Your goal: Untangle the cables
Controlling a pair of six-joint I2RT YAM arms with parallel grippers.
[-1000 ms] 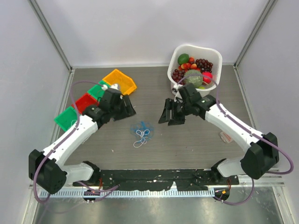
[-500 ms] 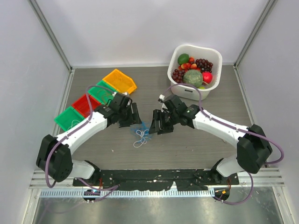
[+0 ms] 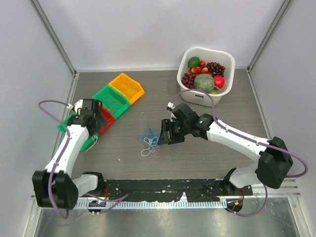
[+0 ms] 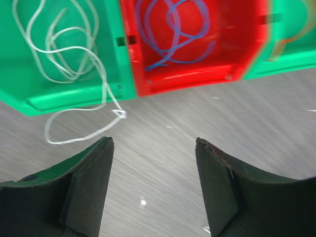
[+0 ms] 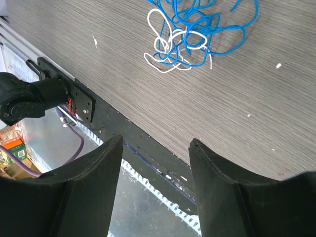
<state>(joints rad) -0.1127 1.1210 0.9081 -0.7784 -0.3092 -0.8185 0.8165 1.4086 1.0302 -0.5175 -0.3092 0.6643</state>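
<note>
Though a thin white cable (image 4: 74,69) and a thin blue cable (image 4: 173,29) lie in green and red plastic bins (image 4: 187,79) upper left, a blue-and-white wire tangle (image 5: 197,34) is left; left gripper (image 4: 154,148) and right gripper (image 5: 155,148) gape empty.

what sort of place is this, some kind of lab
Probably a robotics lab test cell: a left arm and right arm bolted at the edge of a table, plain white panels walling it in, and staged props like colored bins and a fruit basket.
</note>
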